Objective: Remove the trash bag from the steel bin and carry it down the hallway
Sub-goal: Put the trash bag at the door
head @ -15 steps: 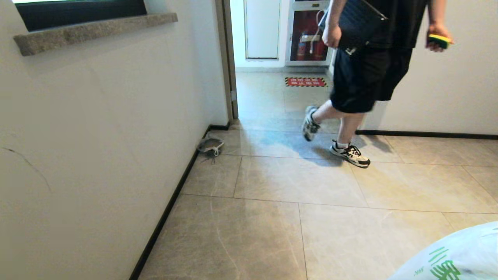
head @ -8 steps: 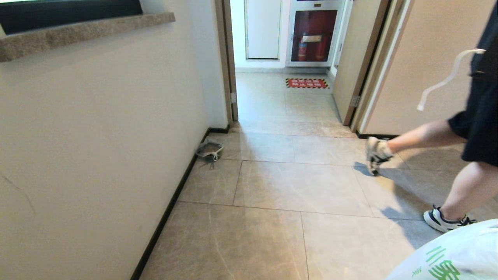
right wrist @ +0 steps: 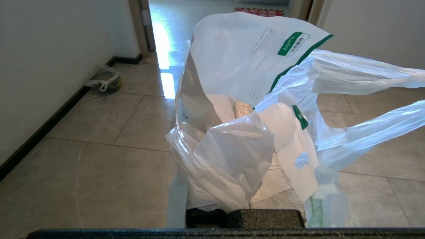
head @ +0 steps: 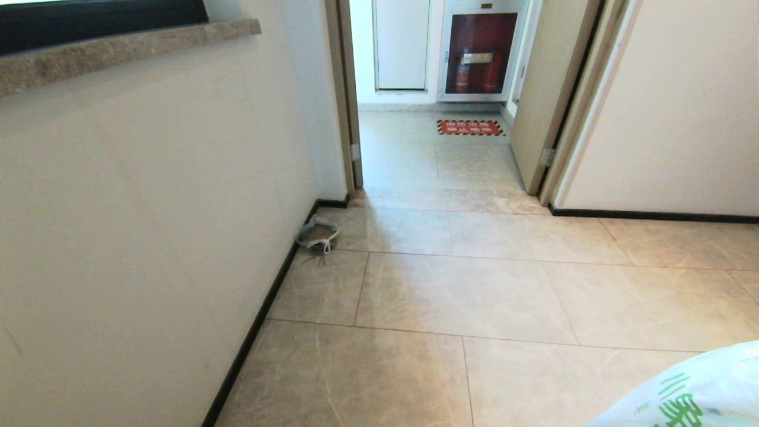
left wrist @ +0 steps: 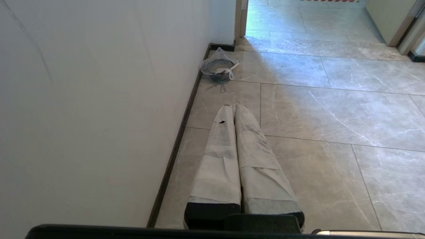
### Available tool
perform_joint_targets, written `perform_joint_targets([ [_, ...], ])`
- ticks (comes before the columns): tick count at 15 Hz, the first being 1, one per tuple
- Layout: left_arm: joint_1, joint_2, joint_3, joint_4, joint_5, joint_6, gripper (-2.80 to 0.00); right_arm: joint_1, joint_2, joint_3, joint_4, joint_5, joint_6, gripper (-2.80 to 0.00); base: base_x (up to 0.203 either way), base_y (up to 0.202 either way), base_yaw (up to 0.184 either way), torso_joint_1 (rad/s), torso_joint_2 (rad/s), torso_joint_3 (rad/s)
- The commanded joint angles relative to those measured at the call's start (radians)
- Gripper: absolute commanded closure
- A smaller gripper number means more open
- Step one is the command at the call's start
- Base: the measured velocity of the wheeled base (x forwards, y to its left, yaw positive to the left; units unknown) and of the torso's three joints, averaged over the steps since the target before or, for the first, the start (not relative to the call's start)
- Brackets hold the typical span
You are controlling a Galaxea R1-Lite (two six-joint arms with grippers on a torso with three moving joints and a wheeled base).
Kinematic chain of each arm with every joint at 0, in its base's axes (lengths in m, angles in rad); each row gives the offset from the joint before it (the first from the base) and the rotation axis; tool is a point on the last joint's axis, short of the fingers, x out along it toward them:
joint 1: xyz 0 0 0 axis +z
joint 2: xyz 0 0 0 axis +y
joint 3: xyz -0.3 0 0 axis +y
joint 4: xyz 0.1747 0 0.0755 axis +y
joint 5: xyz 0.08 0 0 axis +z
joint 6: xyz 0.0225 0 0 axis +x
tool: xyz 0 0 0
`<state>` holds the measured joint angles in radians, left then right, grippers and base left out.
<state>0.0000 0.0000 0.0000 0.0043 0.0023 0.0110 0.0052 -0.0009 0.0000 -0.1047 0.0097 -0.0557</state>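
The trash bag [head: 694, 397], thin white plastic with green print, shows at the bottom right corner of the head view. In the right wrist view the trash bag [right wrist: 252, 66] hangs bunched around my right gripper [right wrist: 237, 111], which is shut on it; the plastic hides most of the fingers, and loop handles trail off to one side. My left gripper [left wrist: 233, 108] is shut and holds nothing, low beside the left wall. The steel bin is out of view. The hallway [head: 462, 290] of glossy beige tiles stretches ahead.
A small greyish bag with a white tie [head: 318, 235] lies by the dark baseboard of the left wall [head: 148, 207]. Ahead is a doorway with an open door [head: 545, 95], a red mat [head: 471, 127] and a red fire cabinet [head: 480, 53].
A person in dark shorts walked across the hallway to the right and has left the view. The camera has shifted slightly. The trash bag stays in the bottom right corner.
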Motion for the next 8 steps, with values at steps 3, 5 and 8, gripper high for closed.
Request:
perform_joint_targets([
  [3,0.0,0.0,0.002,0.0,0.001,0.0,0.0,0.001,0.002,0.04,-0.001,0.001,-0.001,0.0,0.0,0.0,0.0,0.0,0.0,0.0],
  [5,0.0,0.0,0.002,-0.001,0.001,0.0,0.0,0.001,0.002,0.04,-0.001,-0.001,-0.001,0.0,0.0,0.0,0.0,0.0,0.0,0.0],
  [8,0.0,0.0,0.001,-0.001,0.001,0.0,0.0,0.001,0.002,0.04,-0.001,0.001,0.001,0.0,0.004,0.003,-0.078,0.002,0.0,0.0],
])
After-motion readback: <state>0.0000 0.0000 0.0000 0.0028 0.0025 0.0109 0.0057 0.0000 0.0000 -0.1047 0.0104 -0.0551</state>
